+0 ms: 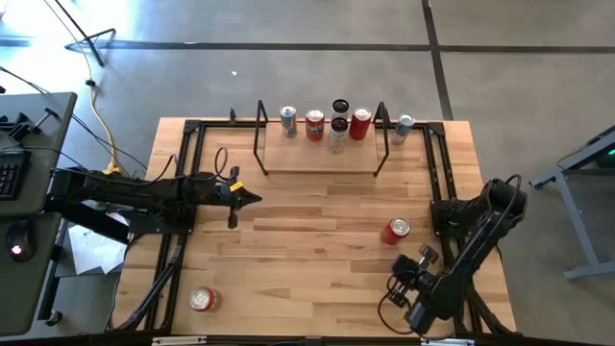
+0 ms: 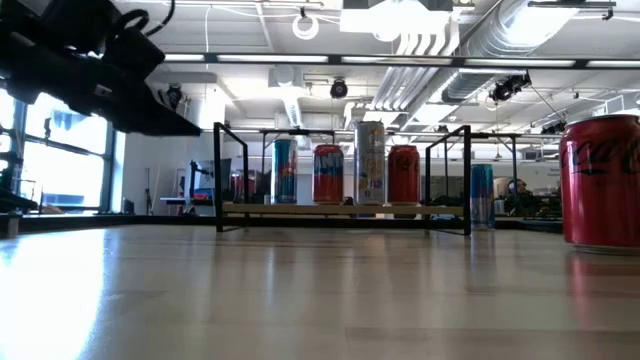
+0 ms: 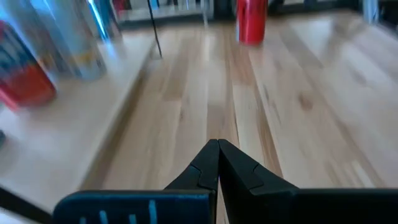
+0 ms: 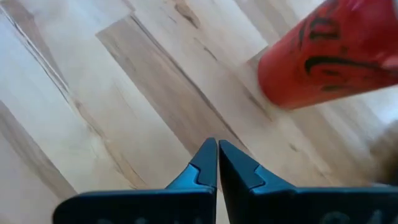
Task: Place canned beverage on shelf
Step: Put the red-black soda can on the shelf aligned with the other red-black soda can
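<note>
The shelf [image 1: 320, 159], a low light-wood plank with black rod frames, stands at the table's far middle and carries several upright cans [image 2: 327, 173]. One more can [image 1: 404, 128] stands on the table just right of it. A red can [image 1: 395, 230] stands upright on the table at the right, and it also shows in the low view [image 2: 600, 180] and the right wrist view [image 4: 329, 53]. Another red can [image 1: 202, 299] stands at the near left. My left gripper [image 1: 255, 199] is shut and empty above the table, left of centre, pointing right. My right gripper [image 4: 217, 144] is shut and empty just near of the red can.
Black frame rails [image 1: 183, 173] run along the table's left and right sides [image 1: 440, 163]. Bare wood [image 1: 307, 250] lies between the two grippers and in front of the shelf. The shelf's plank edge [image 3: 118, 106] lies beside my left gripper.
</note>
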You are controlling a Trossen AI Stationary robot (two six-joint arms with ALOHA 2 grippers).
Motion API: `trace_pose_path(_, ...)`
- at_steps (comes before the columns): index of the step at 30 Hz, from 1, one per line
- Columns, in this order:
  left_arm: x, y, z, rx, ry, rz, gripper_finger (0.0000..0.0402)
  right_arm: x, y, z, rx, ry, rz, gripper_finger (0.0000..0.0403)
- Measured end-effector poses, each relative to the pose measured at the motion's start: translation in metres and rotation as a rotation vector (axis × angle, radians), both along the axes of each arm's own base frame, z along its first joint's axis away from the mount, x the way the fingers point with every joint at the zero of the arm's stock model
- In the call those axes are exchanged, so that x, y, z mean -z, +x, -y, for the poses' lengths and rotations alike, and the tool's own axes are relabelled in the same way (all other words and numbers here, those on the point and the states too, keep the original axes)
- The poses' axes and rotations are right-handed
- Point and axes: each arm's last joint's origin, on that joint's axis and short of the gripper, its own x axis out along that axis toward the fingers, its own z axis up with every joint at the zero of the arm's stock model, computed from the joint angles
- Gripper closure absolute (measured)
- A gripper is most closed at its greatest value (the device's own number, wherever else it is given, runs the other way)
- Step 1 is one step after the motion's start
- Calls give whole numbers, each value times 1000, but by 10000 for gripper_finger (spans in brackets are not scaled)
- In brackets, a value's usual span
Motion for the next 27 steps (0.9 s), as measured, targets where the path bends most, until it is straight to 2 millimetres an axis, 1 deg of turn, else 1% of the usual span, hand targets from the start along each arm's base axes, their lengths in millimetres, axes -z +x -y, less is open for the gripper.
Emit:
trace_pose_path(3, 1, -4, 0, 9, 37, 97, 401, 13, -8, 0, 5, -4, 43, 403)
trace_pose_path(5, 5, -9, 0, 5, 53, 162, 402, 17, -11, 0, -2, -14, 73, 403)
trace_pose_path(7, 8, -14, -1, -24, 63, 226, 402, 17, -13, -1, -8, -32, 108, 403)
trace_pose_path(10, 8, -19, -4, -85, 67, 234, 402, 12, -16, -3, -44, -85, 184, 403)
trace_pose_path(12, 5, -20, -5, -95, 72, 256, 402, 10, -18, -4, -51, -106, 228, 403)
trace_pose_path(16, 0, -24, -6, -119, 93, 289, 402, 10, -19, -5, -48, -116, 257, 403)
trace_pose_path(19, -2, -27, -8, -174, 69, 316, 402, 9, -19, -4, -54, -128, 279, 403)
trace_pose_path(21, -2, -28, -9, -218, 6, 321, 402, 9, -17, -4, -53, -135, 291, 403)
trace_pose_path(25, 11, -29, -9, -304, -285, 246, 398, 9, -16, -3, -53, -144, 304, 403)
trace_pose_path(27, 18, -30, -9, -330, -388, 196, 397, 8, -16, -3, -56, -148, 311, 403)
